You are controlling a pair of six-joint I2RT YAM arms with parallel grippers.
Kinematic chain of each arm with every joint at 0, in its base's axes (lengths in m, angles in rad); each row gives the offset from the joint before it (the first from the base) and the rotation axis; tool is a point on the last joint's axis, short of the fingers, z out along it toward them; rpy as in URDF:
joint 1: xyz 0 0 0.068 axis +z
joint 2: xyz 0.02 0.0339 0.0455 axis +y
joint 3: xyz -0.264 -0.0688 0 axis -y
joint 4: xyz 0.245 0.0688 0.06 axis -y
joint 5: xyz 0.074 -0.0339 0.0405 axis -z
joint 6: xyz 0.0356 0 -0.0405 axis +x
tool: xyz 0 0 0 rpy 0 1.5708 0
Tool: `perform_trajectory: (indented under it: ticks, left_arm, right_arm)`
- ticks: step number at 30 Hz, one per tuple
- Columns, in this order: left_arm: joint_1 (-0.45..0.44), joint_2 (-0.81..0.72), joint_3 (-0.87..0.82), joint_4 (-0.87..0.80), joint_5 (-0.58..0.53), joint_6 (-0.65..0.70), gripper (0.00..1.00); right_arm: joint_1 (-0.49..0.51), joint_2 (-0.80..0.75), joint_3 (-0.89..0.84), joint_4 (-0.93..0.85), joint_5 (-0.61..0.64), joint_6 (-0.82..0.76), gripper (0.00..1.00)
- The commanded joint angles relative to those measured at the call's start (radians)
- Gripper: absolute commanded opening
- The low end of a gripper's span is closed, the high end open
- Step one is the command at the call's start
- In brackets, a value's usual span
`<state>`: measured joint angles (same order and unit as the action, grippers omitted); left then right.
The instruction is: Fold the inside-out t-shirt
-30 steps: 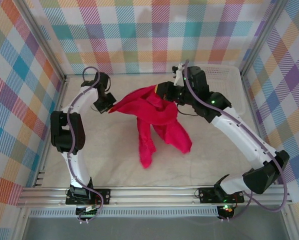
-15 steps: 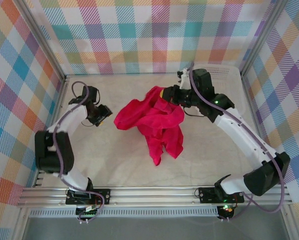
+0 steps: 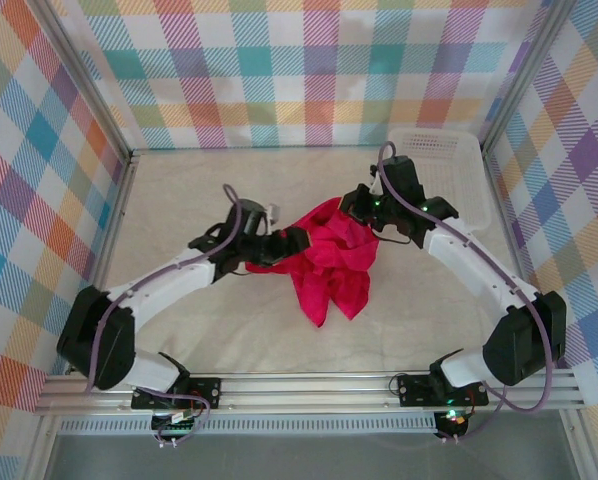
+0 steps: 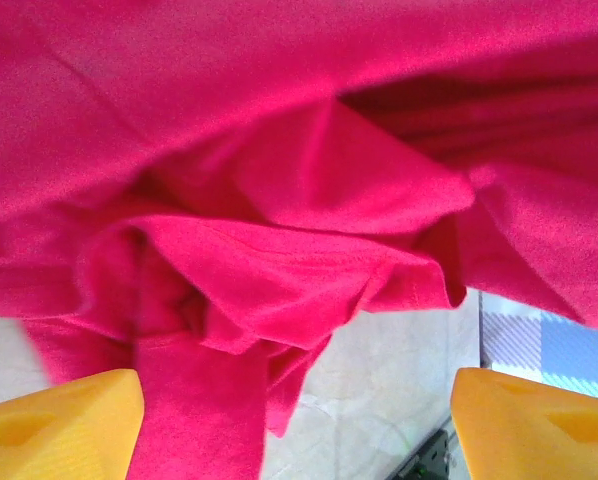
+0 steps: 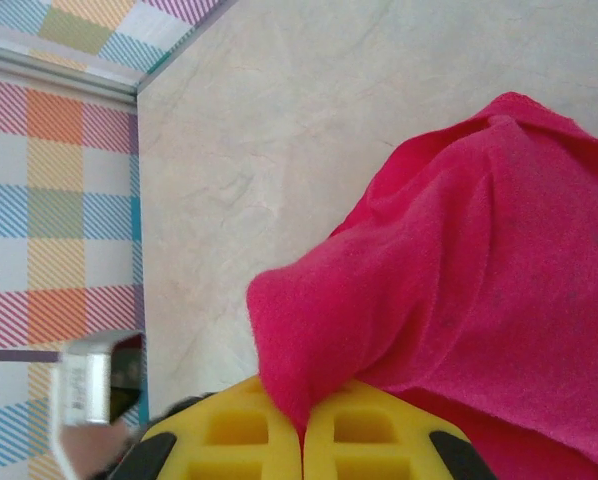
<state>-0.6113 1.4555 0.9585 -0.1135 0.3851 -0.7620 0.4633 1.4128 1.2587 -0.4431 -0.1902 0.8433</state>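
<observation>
The inside-out t-shirt [image 3: 329,268] is a crimson bunch hanging over the middle of the table, its lower end trailing toward the front. My right gripper [image 3: 357,205] is shut on its upper edge; in the right wrist view the yellow fingers [image 5: 239,430] pinch a fold of the red fabric [image 5: 459,260]. My left gripper [image 3: 284,243] has reached in from the left, right against the bunch. In the left wrist view it [image 4: 297,430] stands open, its yellow fingertips [image 4: 64,425] wide apart, with folds of the shirt [image 4: 279,150] hanging just ahead and partly between them.
A white lattice basket [image 3: 444,150] stands at the back right corner. Checked walls close off the left, back and right. The pale table [image 3: 179,190] lies bare to the left of the shirt, and a metal rail [image 3: 299,390] runs along the front edge.
My left gripper let go of the shirt, opened, and swung from the far left in to the middle against the bunch. The shirt dropped into a tighter bunch under the right gripper.
</observation>
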Motion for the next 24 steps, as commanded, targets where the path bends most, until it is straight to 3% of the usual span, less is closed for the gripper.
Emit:
perform_trajectory:
  ticks: [1, 6, 8, 9, 11, 13, 15, 17, 21, 24]
  left_arm:
    - [-0.040, 0.098, 0.068, 0.118, 0.015, -0.068, 0.82]
    - [-0.049, 0.268, 0.158, 0.142, -0.038, -0.134, 0.82]
    - [-0.050, 0.345, 0.196, 0.147, -0.053, -0.157, 0.78]
    - [-0.050, 0.383, 0.215, 0.146, -0.055, -0.163, 0.66]
    - [-0.048, 0.428, 0.255, 0.101, -0.055, -0.142, 0.30]
    - [-0.035, 0.431, 0.310, -0.074, -0.098, -0.049, 0.01]
    - [0.011, 0.401, 0.368, -0.351, -0.226, 0.075, 0.00]
    - [0.097, 0.340, 0.346, -0.456, -0.276, 0.133, 0.00]
    - [0.323, 0.151, 0.234, -0.476, -0.164, 0.186, 0.00]
    - [0.427, 0.040, 0.240, -0.528, -0.167, 0.223, 0.00]
  right_arm:
    - [-0.001, -0.021, 0.038, -0.008, 0.031, 0.047, 0.00]
    - [-0.002, -0.039, 0.046, -0.004, 0.023, 0.057, 0.00]
    - [-0.002, -0.046, 0.054, -0.003, 0.021, 0.059, 0.00]
    - [-0.002, -0.048, 0.064, -0.006, 0.020, 0.059, 0.00]
    - [-0.007, -0.053, 0.096, -0.022, 0.019, 0.059, 0.00]
    - [-0.023, -0.065, 0.145, -0.054, 0.025, 0.056, 0.00]
    - [-0.054, -0.088, 0.196, -0.109, 0.040, 0.056, 0.00]
    - [-0.096, -0.119, 0.230, -0.151, 0.047, 0.054, 0.00]
    - [-0.181, -0.170, 0.255, -0.220, 0.064, 0.048, 0.00]
    - [-0.212, -0.192, 0.209, -0.229, 0.072, 0.059, 0.00]
